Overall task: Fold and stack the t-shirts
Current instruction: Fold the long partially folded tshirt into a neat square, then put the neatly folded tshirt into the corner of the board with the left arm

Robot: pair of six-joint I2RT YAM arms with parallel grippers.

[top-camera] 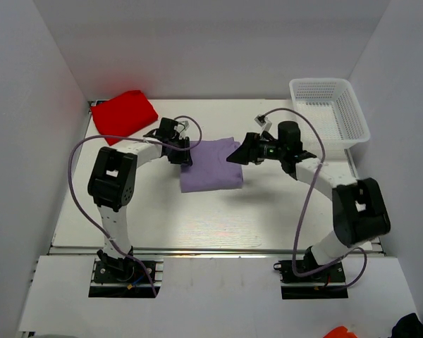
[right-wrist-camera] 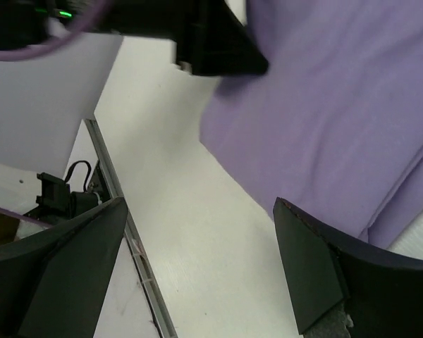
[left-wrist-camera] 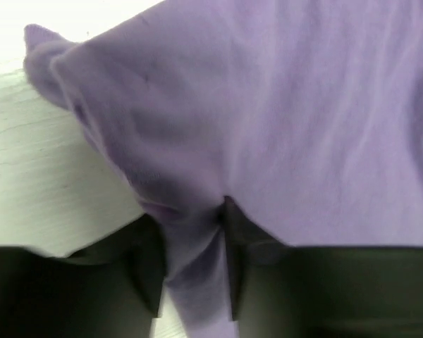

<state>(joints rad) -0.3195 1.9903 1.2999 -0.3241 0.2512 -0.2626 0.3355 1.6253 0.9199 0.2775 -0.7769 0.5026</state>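
- Lavender t-shirt [top-camera: 211, 169]: folded, mid worktop [top-camera: 218, 218], btwn both arms.
- Red t-shirt [top-camera: 125, 115]: folded, far-left corner, well apart from lavender.
- Left gripper [left-wrist-camera: 190, 236]: jaws pinching a cloth fold at lavender's left edge.
- Right gripper [right-wrist-camera: 199, 208]: jaws spread wide, by its right edge.

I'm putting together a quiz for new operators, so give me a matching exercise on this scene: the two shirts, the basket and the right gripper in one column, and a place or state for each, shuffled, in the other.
Column one:
1. purple shirt
2. red shirt
3. basket
4. right gripper

Column two:
A. folded, at the far left corner of the table
B. open, by the purple shirt's right edge
C. at the far right corner of the table
D. mid-table, a fold pinched by the left gripper

Pairs: 1-D, 2-A, 3-C, 4-B
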